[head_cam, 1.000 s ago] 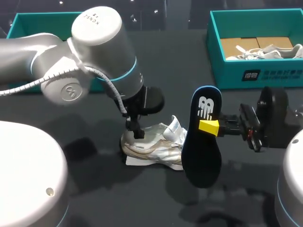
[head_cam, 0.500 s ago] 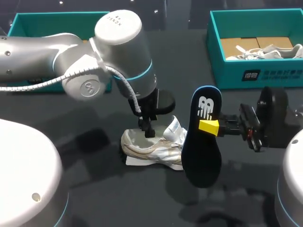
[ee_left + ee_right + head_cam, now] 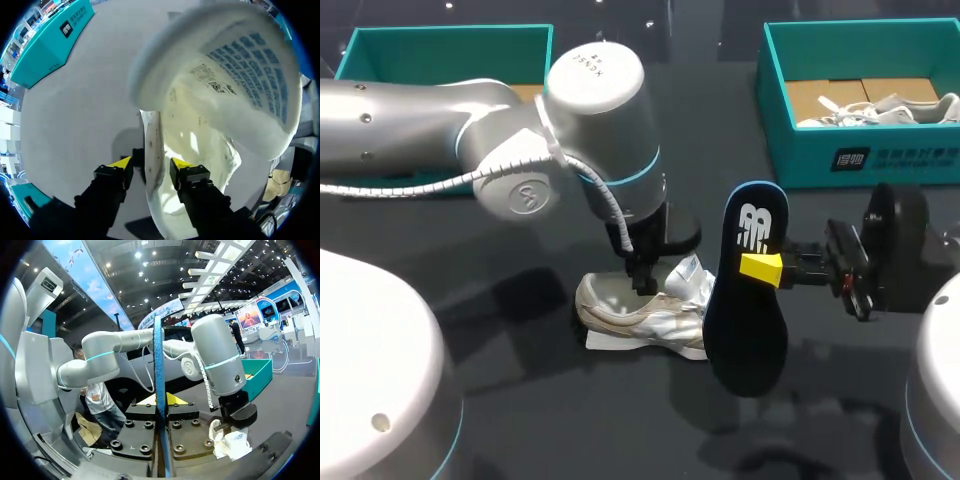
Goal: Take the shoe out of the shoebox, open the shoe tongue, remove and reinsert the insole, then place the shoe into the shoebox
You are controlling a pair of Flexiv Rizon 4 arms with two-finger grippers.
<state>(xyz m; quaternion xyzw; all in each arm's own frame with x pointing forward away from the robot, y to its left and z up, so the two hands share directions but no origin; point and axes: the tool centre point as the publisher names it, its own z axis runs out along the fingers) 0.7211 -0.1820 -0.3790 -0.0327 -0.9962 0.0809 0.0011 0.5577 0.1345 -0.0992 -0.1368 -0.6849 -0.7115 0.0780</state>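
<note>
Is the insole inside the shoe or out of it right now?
Out. The right gripper is shut on the dark blue insole, holding it upright beside the white shoe.

White shoe (image 3: 640, 318) upright mid-table, tongue (image 3: 688, 272) lifted, dark blue insole (image 3: 748, 330) on end beside it, teal shoebox (image 3: 805, 160) behind

In the head view the insole (image 3: 748, 330) hides the toe of the shoe (image 3: 630, 315). Tips of the left tool (image 3: 151, 164) are hidden there.

Dark glossy table (image 3: 620, 420); small lights reflected
</note>
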